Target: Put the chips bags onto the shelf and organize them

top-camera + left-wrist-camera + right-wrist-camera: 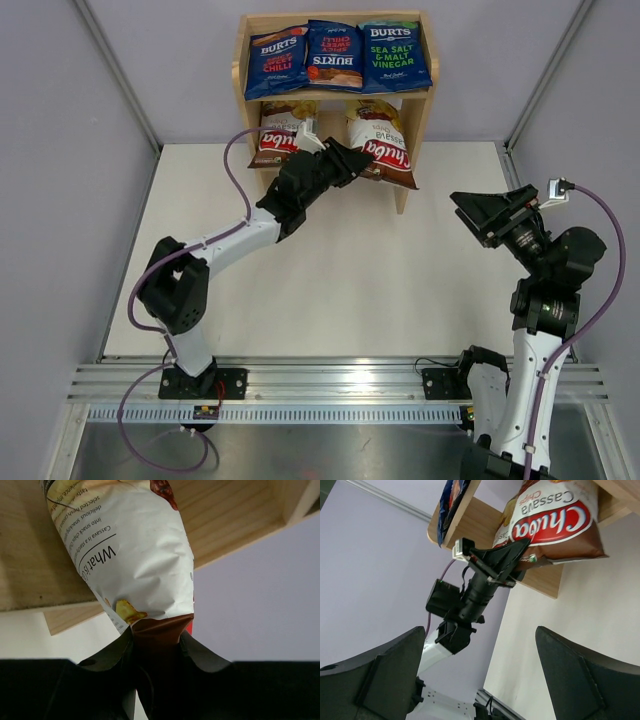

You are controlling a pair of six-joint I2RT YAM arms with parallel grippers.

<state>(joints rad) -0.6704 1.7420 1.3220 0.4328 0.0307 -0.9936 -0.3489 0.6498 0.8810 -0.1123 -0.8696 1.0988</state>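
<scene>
Left wrist view: the left gripper (157,642) is clamped on the brown crimped end seal of a Chuba bag (135,555). The seal is pinched flat between the two black fingers (112,655). The rest of the bag runs straight ahead from the fingertips. Its white back panel is glossy and creased, with small black print and a picture of a yellow chip close above the grip. Beyond the bag is the pale, bare wood of the shelf (30,555), its grain plain to see.

From the top external view, this bag lies on the shelf's lower tier, with the gripped end jutting out past the front edge, towards the hand. A second Chuba bag (283,135) lies on the same tier, just beside the gripper on its left. On the upper tier, farther ahead of the hand, three dark blue BURTS bags (333,55) lie flat and side by side. The two on the left have red lettering and the one on the right has green.

The right gripper (475,218) hangs well apart from the shelf over the white table (350,260). Its broad, matte black fingers are spread wide with nothing between them.
</scene>
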